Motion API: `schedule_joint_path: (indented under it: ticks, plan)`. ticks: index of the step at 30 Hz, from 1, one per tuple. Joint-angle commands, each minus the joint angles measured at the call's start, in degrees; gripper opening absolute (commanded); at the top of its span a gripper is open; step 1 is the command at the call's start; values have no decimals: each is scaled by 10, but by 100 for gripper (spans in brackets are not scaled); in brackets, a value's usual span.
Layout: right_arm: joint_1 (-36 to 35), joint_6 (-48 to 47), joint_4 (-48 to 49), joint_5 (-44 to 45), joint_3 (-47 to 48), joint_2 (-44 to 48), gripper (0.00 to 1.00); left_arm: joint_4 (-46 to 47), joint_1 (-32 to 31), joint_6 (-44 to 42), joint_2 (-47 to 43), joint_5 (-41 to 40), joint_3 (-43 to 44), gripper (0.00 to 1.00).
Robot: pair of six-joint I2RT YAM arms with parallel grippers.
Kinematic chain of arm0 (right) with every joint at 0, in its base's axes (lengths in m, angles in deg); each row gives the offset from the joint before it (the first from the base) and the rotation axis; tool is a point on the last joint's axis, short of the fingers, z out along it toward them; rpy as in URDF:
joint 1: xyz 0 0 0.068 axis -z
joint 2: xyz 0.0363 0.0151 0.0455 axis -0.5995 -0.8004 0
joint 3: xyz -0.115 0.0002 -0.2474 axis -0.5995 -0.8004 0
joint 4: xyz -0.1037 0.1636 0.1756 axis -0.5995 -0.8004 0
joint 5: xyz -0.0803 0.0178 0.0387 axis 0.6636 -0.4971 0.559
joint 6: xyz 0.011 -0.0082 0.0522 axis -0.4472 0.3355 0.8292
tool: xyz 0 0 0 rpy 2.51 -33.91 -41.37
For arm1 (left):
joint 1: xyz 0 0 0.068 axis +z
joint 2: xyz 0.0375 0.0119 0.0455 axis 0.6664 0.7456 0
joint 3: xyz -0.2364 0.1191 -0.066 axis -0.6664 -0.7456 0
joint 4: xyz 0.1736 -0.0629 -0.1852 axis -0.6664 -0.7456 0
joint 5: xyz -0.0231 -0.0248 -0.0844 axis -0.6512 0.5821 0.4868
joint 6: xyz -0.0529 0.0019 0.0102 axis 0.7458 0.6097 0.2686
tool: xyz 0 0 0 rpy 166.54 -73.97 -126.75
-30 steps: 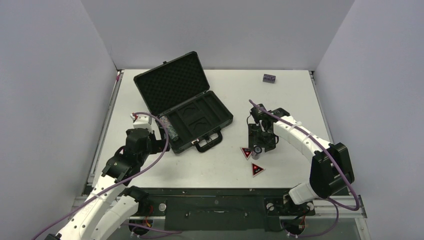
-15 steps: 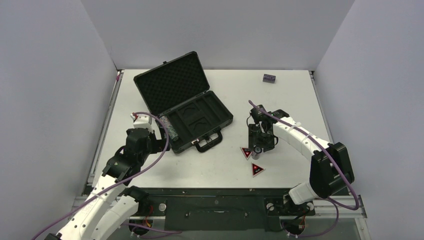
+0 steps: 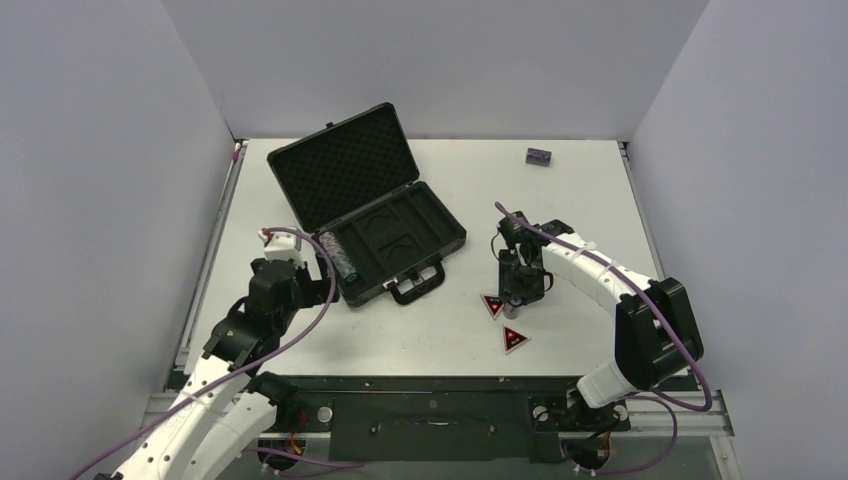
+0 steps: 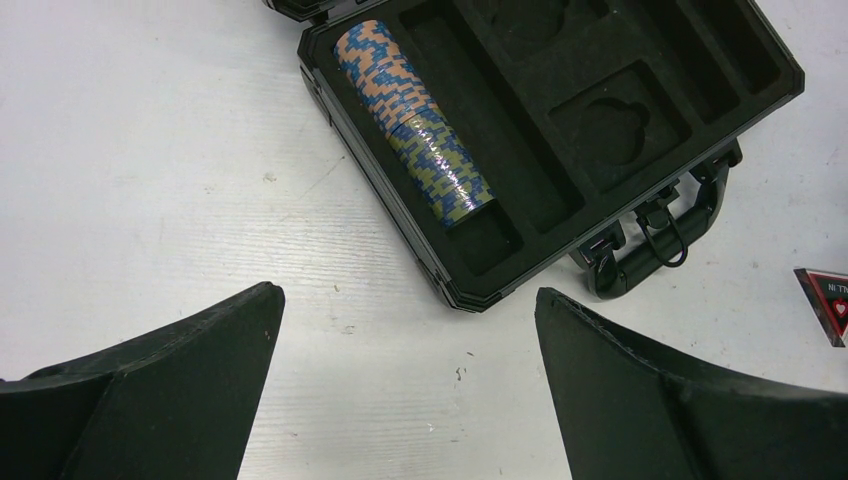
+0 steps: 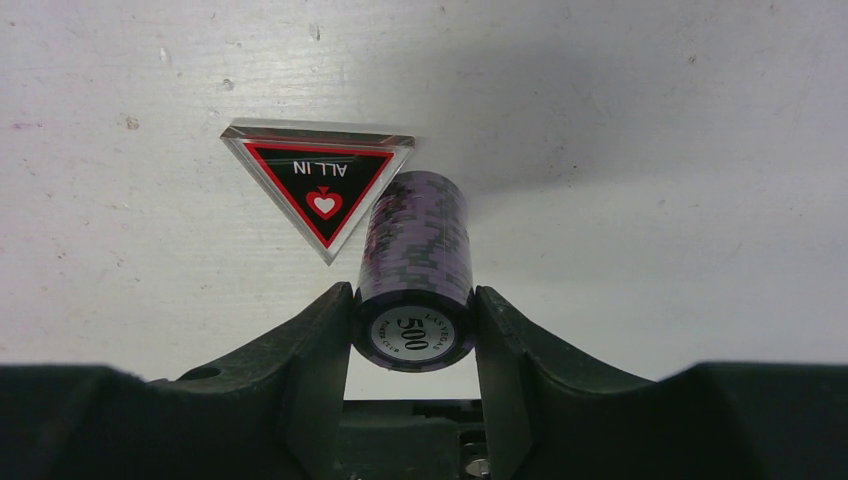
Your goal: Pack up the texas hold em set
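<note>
Over on the left, the left gripper [image 4: 408, 300] hangs wide open with nothing in it, just off the front corner of the black hard briefcase with the foam-lined interior [image 3: 345, 170], which sits lid-up on the white table [image 3: 590, 190]. Two blue-patterned cylindrical chip stacks [image 4: 415, 125] already lie end to end in the long slot on the case's left side. To the right, past the case handle, the right gripper [image 5: 412, 295] has its fingers pressed on both sides of a purple cylindrical stack of poker chips [image 5: 415, 240] standing upright, with a red-and-black triangular "ALL IN" token [image 5: 318, 185] right at its base and a second triangular token [image 3: 515, 339] a bit nearer the arms. Looks to me like the step is grabbing stack number three. Can't tell if it's off the table yet. The next move probably needs a straight-up lift so the token doesn't get dragged, then tipping the stack sideways into a free slot.
</note>
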Motion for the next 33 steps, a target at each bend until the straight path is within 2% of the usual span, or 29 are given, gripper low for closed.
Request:
schedule_joint_path:
  ticks: [1, 3, 5, 13, 24, 33]
  plan:
    - [-4, 13, 15, 11, -11, 0, 39, 30, 1, -10, -3, 2, -1, 96]
    - [-4, 14, 14, 25, -13, 0, 33, 30, 1, -10, -3, 2, -1, 96]
    - [-4, 14, 11, 29, -12, 2, 21, 30, 1, -10, -3, 2, -2, 96]
    - [-5, 9, -24, 36, 9, 31, 0, 44, -1, -26, -2, 48, -7, 96]
    - [-5, 3, -77, 40, 51, 95, 0, 49, -7, -33, 5, 63, -8, 96]
    - [-4, -2, -82, 26, 49, 144, 0, 49, -9, -33, 5, 78, -8, 96]
